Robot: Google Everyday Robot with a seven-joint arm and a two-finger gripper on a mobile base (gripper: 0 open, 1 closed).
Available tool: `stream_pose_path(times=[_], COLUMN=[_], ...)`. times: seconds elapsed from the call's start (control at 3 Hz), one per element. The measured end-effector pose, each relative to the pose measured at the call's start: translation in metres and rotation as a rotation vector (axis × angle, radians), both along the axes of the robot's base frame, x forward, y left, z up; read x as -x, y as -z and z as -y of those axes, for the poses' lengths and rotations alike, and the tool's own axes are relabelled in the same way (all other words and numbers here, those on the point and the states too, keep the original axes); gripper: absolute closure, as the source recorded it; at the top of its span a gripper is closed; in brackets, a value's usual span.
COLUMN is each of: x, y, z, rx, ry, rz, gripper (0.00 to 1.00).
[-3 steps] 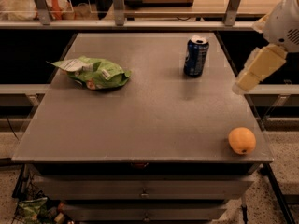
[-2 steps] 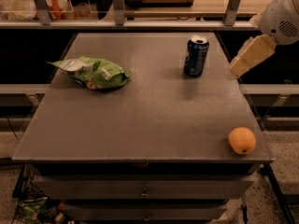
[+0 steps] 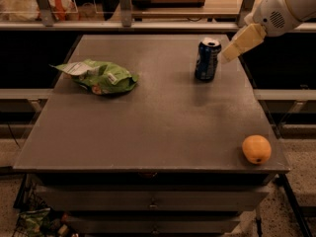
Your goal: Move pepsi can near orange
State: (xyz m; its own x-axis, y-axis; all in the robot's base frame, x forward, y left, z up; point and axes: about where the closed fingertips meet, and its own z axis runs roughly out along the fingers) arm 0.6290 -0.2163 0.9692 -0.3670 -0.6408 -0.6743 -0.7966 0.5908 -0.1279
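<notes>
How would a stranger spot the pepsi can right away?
On the grey table, look toward the far right corner: the pepsi can stands upright there, with the gripper close beside it. It is the only dark blue cylinder with a silver top, unlike the flat green bag and the round orange.

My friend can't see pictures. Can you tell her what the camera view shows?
A robot's gripper hangs just right of an upright pepsi can at the back of a dark table. An orange sits near the table's front right corner, and a green snack bag lies on the left.
</notes>
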Motion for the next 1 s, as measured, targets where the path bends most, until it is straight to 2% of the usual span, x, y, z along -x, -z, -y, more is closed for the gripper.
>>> stream_pose_path(times=[0.33,0.67,1.0], x=[-0.025,-0.041,-0.061], y=[0.010,0.023,0.044], z=[-0.013,-0.018,-0.001], rx=[-0.032,-0.027,-0.003], ry=[-0.015,-0.019,0.014], rz=[-0.012,-0.012,-0.009], gripper=[0.00,0.00,0.00])
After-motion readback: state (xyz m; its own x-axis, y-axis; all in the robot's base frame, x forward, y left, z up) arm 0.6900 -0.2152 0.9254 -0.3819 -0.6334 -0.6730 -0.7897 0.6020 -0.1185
